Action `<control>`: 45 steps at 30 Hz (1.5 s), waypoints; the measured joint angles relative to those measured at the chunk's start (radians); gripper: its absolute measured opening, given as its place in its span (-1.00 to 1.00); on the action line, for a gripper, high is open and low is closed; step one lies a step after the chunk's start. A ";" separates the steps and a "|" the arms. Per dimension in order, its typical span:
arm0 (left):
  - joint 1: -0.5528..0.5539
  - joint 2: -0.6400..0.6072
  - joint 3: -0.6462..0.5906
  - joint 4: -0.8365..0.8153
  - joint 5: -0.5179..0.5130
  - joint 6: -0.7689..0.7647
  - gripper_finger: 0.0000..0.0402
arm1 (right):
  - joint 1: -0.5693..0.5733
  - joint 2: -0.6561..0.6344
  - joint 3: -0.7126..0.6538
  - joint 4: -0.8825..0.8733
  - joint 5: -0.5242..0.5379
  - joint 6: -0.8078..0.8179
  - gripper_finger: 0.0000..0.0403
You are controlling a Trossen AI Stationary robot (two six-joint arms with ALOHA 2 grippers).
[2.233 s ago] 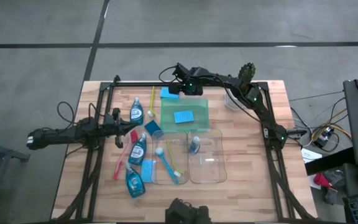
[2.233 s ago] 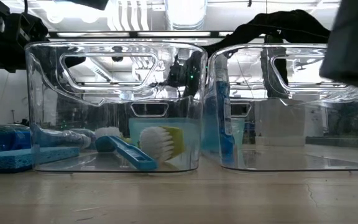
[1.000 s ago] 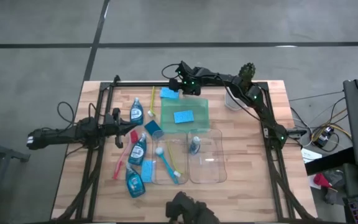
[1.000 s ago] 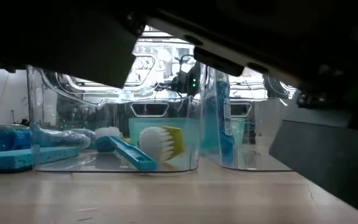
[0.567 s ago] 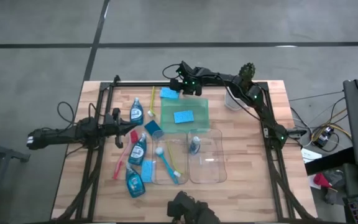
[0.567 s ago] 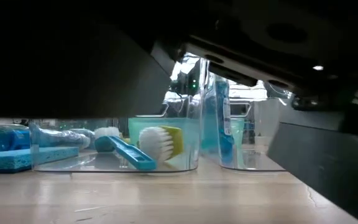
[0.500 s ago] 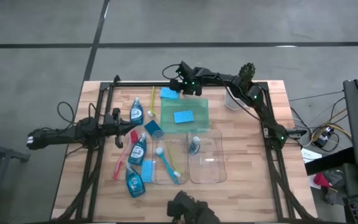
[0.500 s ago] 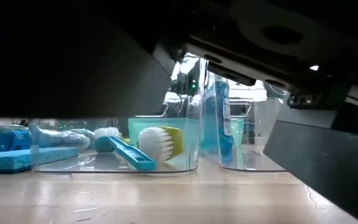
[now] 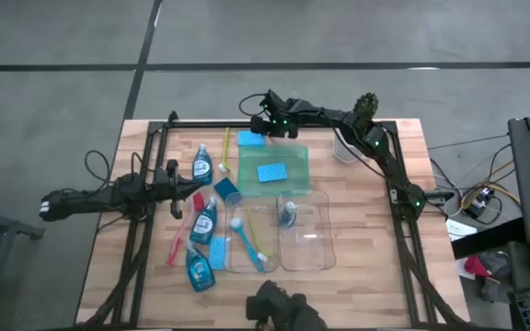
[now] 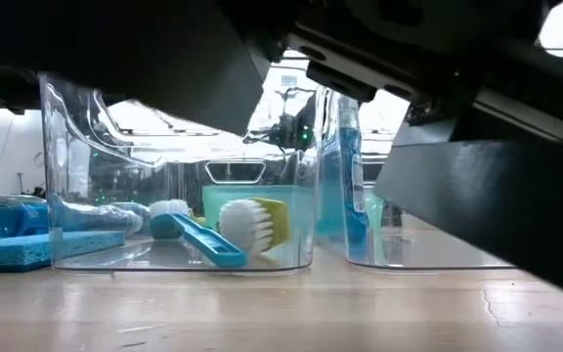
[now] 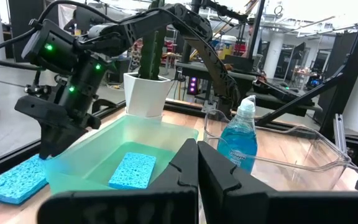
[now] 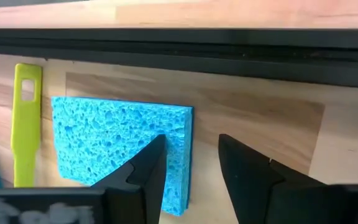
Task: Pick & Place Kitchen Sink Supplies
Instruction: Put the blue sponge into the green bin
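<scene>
A blue sponge lies flat on the table at the far edge, beside the green tray. My right gripper slants down over it, open: one finger stands over the sponge's end, the other over bare wood beyond that end. In the high view this gripper is at the tray's far left corner. A second sponge lies in the tray. My left gripper waits shut and level at the table's left, its fingers together. My right gripper straddles the sponge's short end edge, coming from above at a slant. Whether a finger touches the sponge, I cannot tell. The sponge lies flat on the table.
Bottles of blue liquid, a yellow-green brush, a red-pink brush and a sponge lie left of two clear bins. One bin holds brushes, the other a bottle. A cactus pot stands far right.
A dark thing close in front of the low camera has shifted and now shows more of the left bin.
</scene>
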 joint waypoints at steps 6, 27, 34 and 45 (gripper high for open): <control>0.000 0.000 0.000 0.000 0.000 0.000 -1.00 | -0.002 0.000 0.000 0.006 -0.003 -0.008 -0.51; 0.000 0.000 0.000 0.000 0.000 0.000 -1.00 | -0.007 -0.006 0.041 -0.008 -0.061 -0.050 -0.96; 0.000 0.000 0.000 0.000 0.000 0.000 -1.00 | -0.007 -0.007 0.082 -0.069 -0.065 -0.083 -0.96; 0.000 0.000 0.000 0.000 0.000 0.000 -1.00 | 0.001 -0.007 0.178 -0.131 -0.070 -0.109 -0.96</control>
